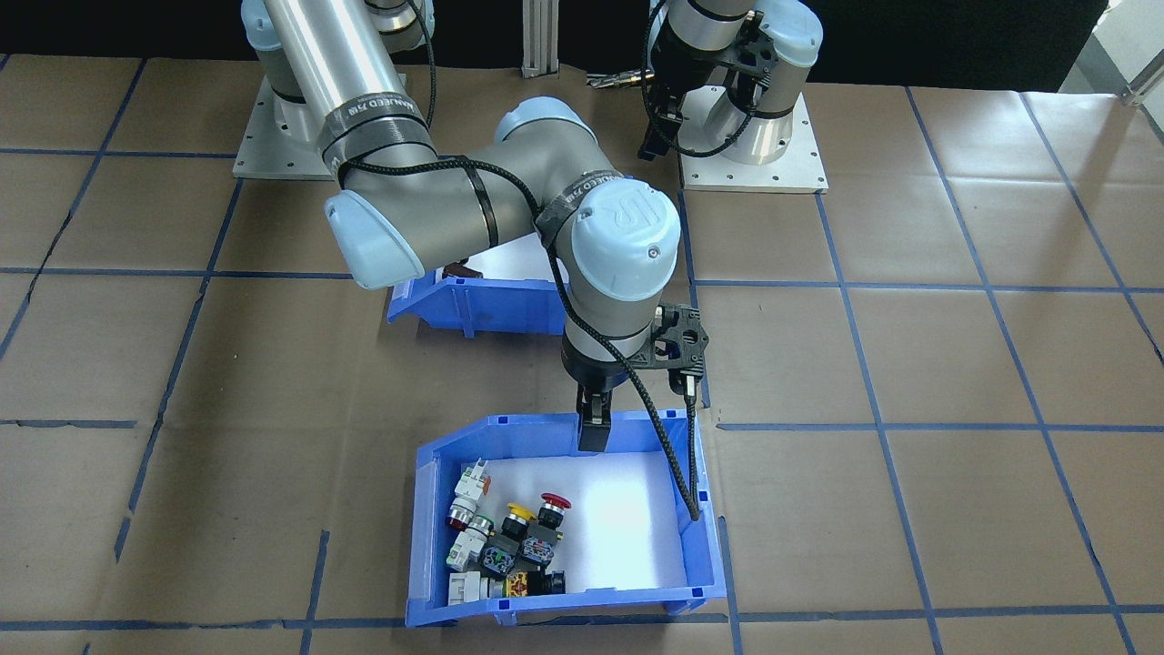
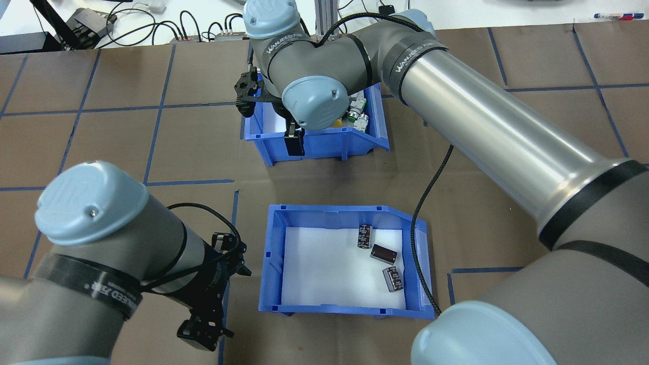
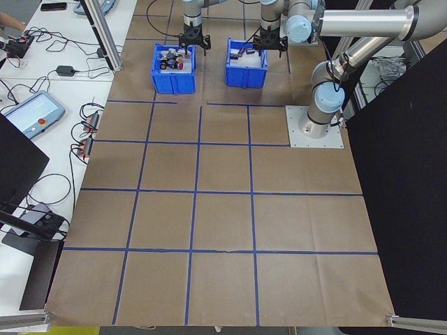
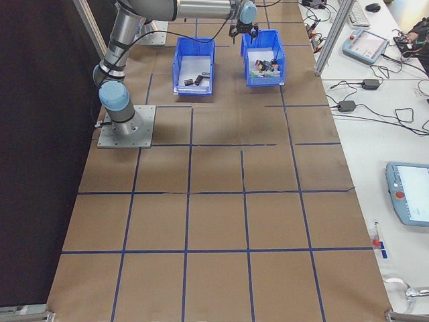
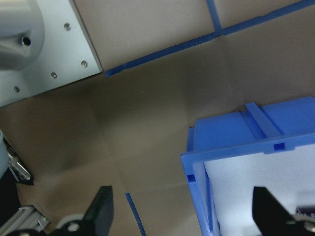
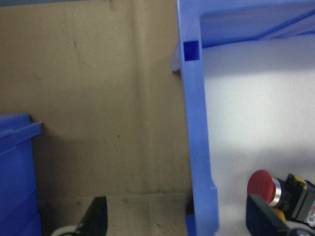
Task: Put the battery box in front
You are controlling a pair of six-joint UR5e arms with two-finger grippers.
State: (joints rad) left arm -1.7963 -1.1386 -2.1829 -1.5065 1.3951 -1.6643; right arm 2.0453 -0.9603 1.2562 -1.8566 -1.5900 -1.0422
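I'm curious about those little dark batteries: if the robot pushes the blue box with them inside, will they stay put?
Probably not. The three cells are cylinders lying loose on smooth white foam, so they would likely roll. The battery box itself looks like stiff plastic and should slide without bending.

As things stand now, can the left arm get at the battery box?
Probably yes. The left gripper hangs beside the near left corner of the battery box, and its wrist view shows open jaws either side of that wall. The right gripper is away at the switch bin.
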